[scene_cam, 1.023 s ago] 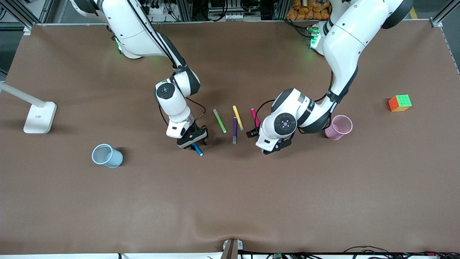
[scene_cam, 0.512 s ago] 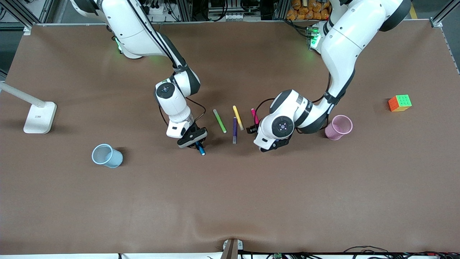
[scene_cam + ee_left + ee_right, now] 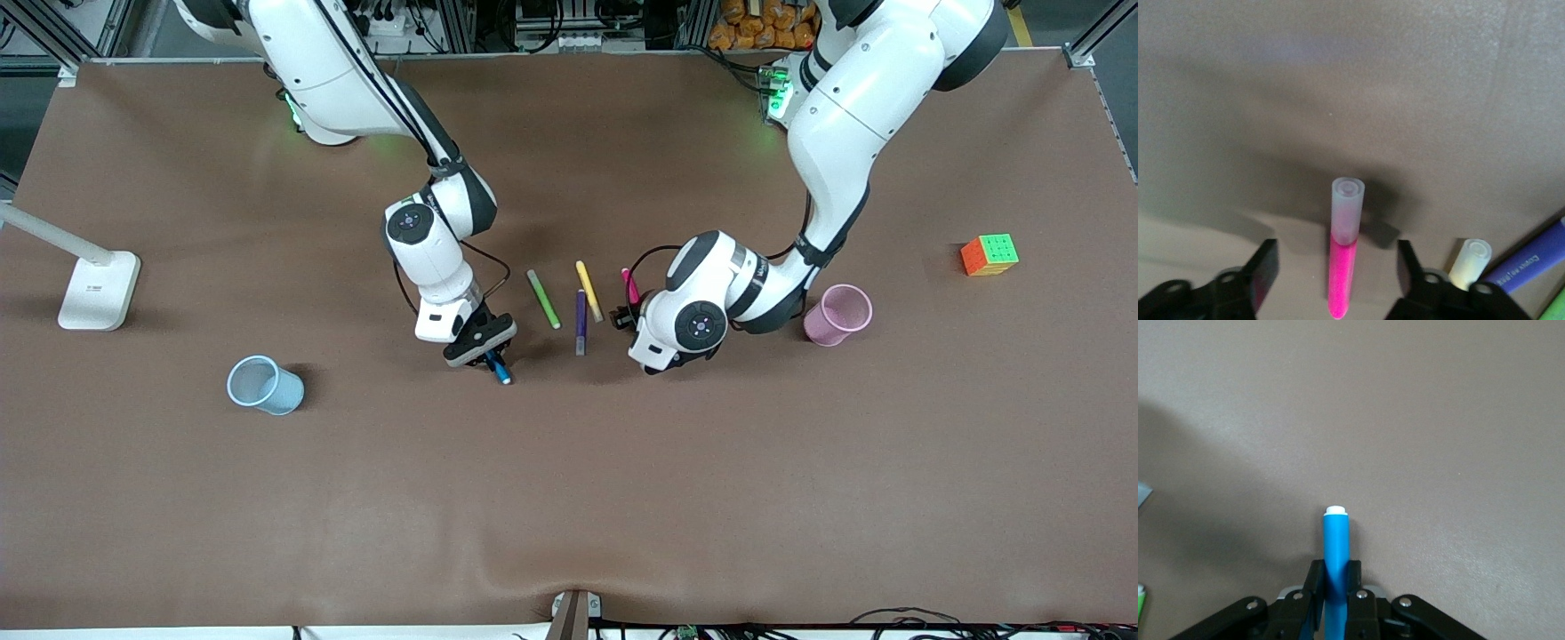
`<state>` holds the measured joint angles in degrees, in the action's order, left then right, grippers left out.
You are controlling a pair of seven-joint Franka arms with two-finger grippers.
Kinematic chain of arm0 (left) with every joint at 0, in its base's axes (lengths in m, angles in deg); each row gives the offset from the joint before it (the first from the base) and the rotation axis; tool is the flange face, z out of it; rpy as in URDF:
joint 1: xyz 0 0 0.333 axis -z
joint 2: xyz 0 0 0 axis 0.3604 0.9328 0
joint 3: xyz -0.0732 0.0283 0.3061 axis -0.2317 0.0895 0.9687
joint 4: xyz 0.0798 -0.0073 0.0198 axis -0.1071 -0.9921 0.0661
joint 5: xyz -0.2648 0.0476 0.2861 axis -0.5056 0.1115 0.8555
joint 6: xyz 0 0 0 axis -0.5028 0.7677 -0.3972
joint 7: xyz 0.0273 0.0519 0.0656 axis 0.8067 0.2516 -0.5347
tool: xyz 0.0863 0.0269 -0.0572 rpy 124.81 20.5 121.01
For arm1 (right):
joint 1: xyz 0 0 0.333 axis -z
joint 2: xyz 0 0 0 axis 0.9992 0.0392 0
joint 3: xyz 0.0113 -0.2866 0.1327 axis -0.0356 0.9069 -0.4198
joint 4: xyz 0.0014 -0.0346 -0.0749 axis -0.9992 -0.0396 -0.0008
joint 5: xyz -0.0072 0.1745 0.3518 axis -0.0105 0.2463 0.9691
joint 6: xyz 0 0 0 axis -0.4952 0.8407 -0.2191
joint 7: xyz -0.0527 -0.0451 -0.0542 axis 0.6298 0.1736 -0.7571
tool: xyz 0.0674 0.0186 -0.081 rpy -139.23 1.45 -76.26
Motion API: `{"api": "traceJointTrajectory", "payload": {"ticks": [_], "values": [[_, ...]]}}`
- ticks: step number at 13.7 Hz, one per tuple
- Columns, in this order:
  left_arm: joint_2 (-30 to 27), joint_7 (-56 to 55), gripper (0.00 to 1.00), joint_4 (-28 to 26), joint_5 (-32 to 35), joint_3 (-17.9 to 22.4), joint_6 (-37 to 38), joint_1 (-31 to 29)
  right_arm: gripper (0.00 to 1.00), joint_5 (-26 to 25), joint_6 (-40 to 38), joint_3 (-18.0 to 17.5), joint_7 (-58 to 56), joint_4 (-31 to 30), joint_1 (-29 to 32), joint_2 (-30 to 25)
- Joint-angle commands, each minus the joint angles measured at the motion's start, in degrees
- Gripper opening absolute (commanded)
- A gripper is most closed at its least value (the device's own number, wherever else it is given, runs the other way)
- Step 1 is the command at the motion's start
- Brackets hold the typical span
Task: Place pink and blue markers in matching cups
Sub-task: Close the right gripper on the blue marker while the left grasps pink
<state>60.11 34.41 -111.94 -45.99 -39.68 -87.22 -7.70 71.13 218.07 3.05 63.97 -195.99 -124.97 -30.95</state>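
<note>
My right gripper [image 3: 484,342] is shut on the sky-blue marker [image 3: 500,370], low at the table; the right wrist view shows its fingers [image 3: 1315,580] clamped on the blue barrel [image 3: 1336,540]. My left gripper [image 3: 629,313] is open, low over the magenta-pink marker [image 3: 629,286]. In the left wrist view the pink marker [image 3: 1342,273] with its pale cap lies between the two spread fingers [image 3: 1265,263], untouched. The light blue cup [image 3: 264,385] stands toward the right arm's end. The pale pink cup [image 3: 838,315] stands toward the left arm's end.
Green [image 3: 543,300], yellow [image 3: 589,290] and dark purple [image 3: 581,322] markers lie between the two grippers. A colour cube [image 3: 989,254] sits past the pink cup. A white lamp base [image 3: 98,291] stands at the right arm's end.
The left arm's wrist has swung in over the pink marker. The right gripper, with the blue marker, has barely moved.
</note>
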Motion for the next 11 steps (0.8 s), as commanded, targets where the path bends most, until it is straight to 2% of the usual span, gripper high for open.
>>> {"api": "traceJointTrajectory", "payload": {"ticks": [1,2,3,7,11], "values": [[0.9,-0.2,0.17,0.6,-0.9,0.1,0.1,0.0,0.00,-0.7,-7.7,0.6,-3.7,-0.6,0.3,-5.2],[1.3,-0.1,0.05,0.8,-0.9,0.1,0.0,0.0,0.00,-0.7,-10.4,1.5,-5.1,-0.5,0.4,-6.6],[2.1,-0.2,0.00,1.0,-0.9,0.2,-0.8,0.1,0.00,-0.7,-12.7,1.7,-6.3,-0.4,0.4,-7.8],[2.8,-0.1,0.00,0.8,-0.6,0.2,-2.6,0.2,0.00,-2.0,-23.7,4.8,-13.2,0.9,0.4,-11.9],[1.0,-1.0,0.00,0.8,-0.3,0.2,-2.6,-0.1,0.00,-11.6,-34.4,8.1,-14.7,2.0,0.4,-15.3]]}}
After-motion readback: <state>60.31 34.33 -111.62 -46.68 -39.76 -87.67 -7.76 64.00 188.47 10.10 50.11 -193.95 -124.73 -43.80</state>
